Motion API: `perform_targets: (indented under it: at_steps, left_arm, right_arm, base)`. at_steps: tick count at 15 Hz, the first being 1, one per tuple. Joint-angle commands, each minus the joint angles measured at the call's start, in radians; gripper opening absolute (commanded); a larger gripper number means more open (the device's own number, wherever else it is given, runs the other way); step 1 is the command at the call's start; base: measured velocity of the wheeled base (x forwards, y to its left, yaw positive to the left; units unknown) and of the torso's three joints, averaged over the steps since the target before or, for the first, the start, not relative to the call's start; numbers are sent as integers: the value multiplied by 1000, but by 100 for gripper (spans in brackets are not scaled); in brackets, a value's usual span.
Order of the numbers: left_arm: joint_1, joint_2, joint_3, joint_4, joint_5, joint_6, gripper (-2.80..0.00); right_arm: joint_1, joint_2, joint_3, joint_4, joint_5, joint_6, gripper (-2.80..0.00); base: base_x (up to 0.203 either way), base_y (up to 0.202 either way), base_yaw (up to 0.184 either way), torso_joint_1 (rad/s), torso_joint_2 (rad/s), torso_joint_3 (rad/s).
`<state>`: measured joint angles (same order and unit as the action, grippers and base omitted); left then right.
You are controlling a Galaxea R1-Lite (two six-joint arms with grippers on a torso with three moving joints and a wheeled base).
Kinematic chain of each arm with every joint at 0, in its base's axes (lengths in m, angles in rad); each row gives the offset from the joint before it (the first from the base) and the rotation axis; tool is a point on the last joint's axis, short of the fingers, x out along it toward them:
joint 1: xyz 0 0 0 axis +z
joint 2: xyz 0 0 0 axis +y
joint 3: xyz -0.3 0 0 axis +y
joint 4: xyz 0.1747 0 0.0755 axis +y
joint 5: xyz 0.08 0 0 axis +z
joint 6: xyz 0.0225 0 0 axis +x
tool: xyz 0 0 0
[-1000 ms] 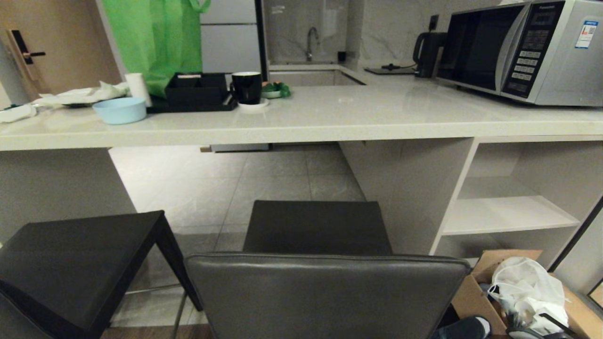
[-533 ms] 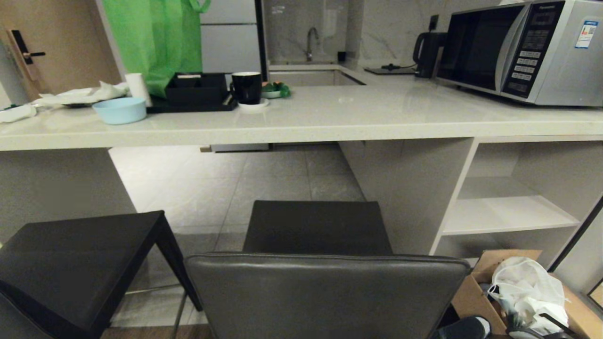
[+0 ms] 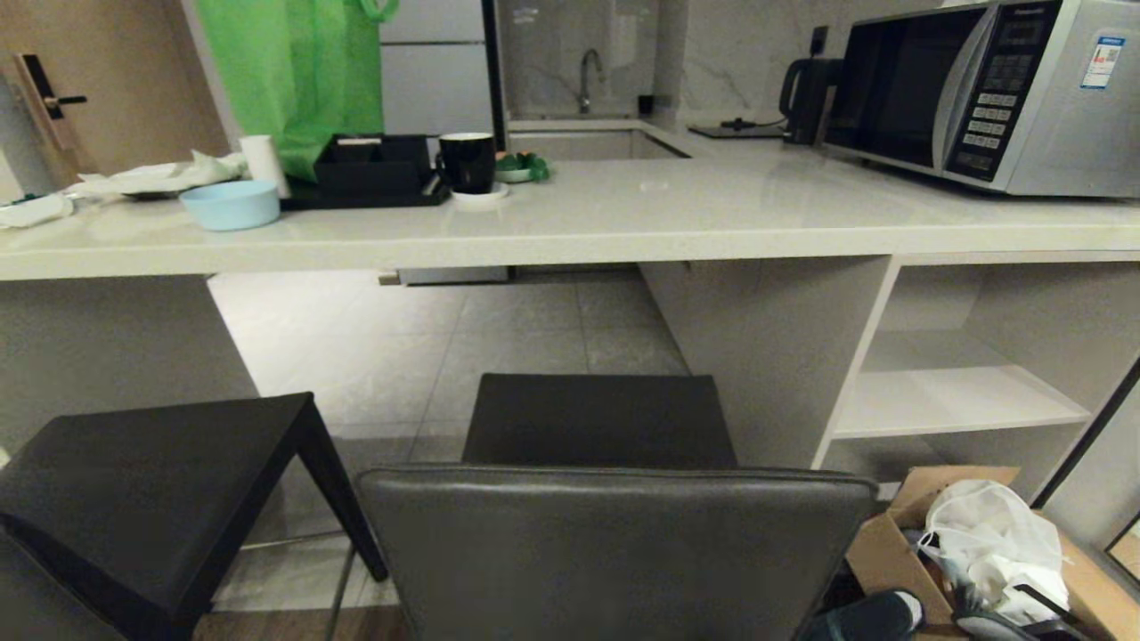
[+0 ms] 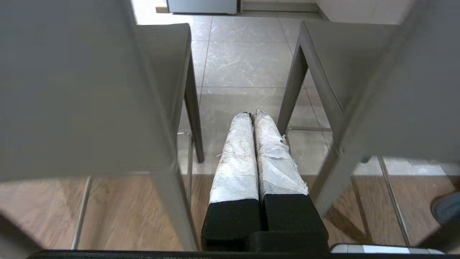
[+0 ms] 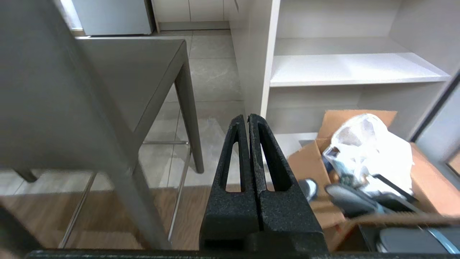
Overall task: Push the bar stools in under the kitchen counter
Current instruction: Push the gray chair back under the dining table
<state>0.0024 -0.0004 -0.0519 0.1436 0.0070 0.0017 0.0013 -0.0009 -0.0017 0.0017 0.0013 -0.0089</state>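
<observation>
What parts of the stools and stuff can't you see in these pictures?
- Left stool: its legs and backrest are cut off by the head view's lower edge.
- Middle stool: its backrest hides the near part of the seat; its feet are out of frame.
- Box: a white bag covers what is inside, in both head and right wrist views.
- Microwave: its sticker text is too small to read.
- Both hands: absent from the head view.

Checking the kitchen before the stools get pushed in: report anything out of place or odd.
Both bar stools stand pulled out from the kitchen counter, not tucked under it. An open cardboard box stuffed with a white bag sits on the floor by the open shelves. Crumpled paper lies on the counter's left end.
</observation>
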Motion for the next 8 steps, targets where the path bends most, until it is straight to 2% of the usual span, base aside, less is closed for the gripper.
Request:
perform_targets:
  at_steps: [1,8]
  left_arm:
    - [1,0,0,1,1,0,-280]
    - [-1,0,0,2,-1,1,-280]
  right_arm:
    - [0,1,-1,0,0,-1,-280]
    - [0,1,0,0,0,0,-280]
  base:
    - [-193,0,-1,-1,6,3]
    - [-199,0,-1,3,2,2]
